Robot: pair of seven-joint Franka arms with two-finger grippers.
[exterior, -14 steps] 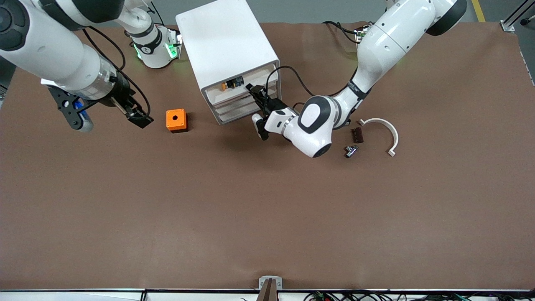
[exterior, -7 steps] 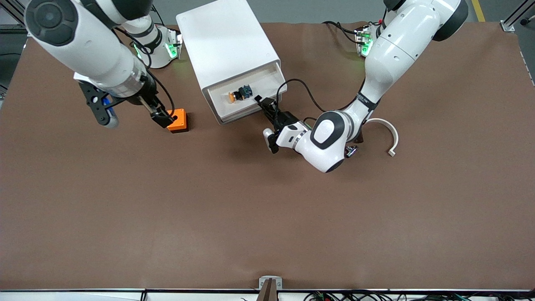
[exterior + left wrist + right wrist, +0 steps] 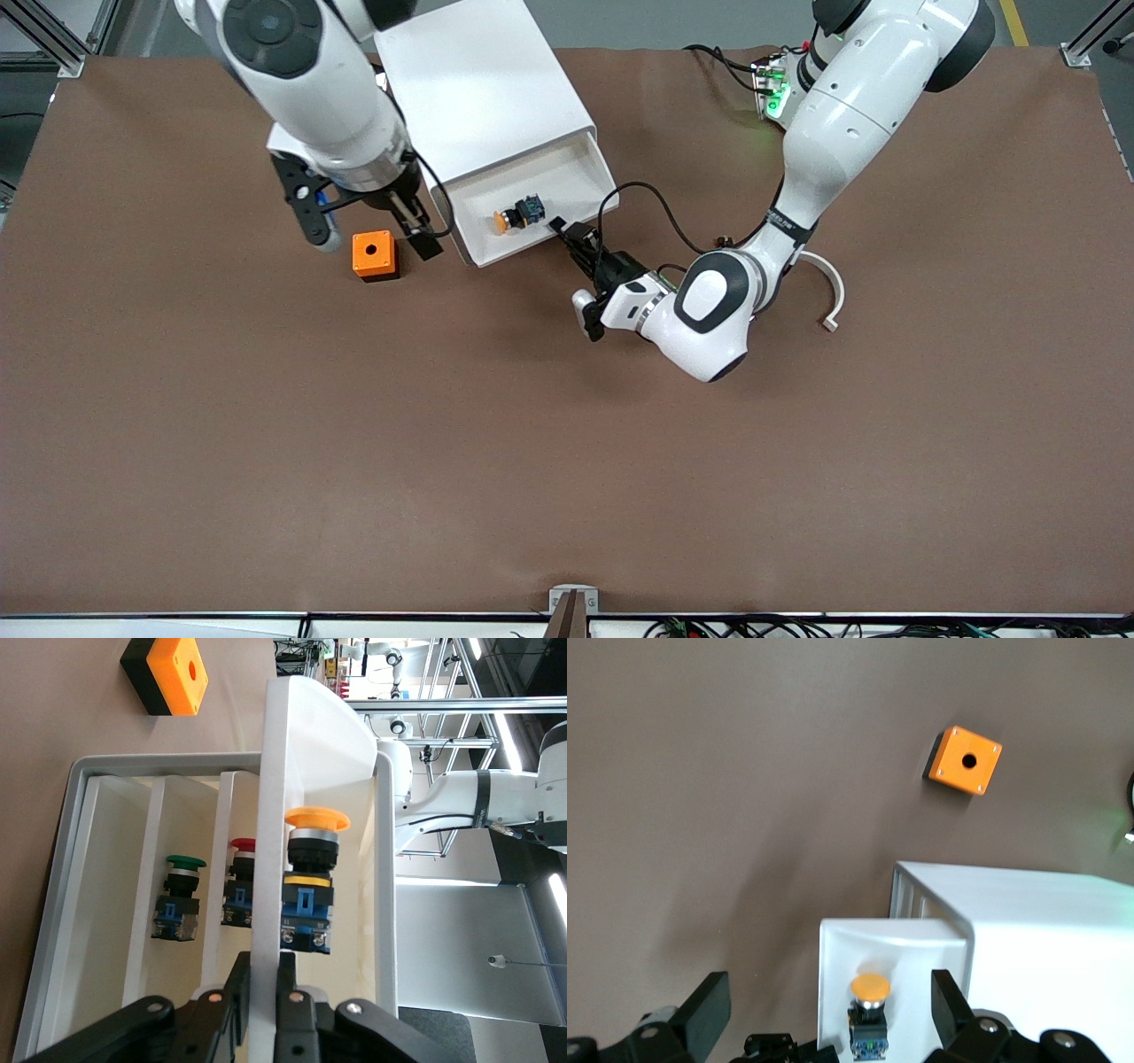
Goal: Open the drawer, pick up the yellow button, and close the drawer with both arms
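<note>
The left gripper (image 3: 567, 236) is clamped on the front rim of the drawer (image 3: 580, 182), because this hold keeps it pulled out of the cabinet (image 3: 478, 84) near the table edge where the bases stand. So the button (image 3: 516, 214) lies uncovered inside the drawer. The right gripper (image 3: 423, 239), fingers apart, hangs between the orange box (image 3: 373, 254) and the drawer corner, ready to reach in.

Compared with one second ago, the drawer is out much further, and the right gripper has travelled from the right arm's end of the table toward the cabinet.
</note>
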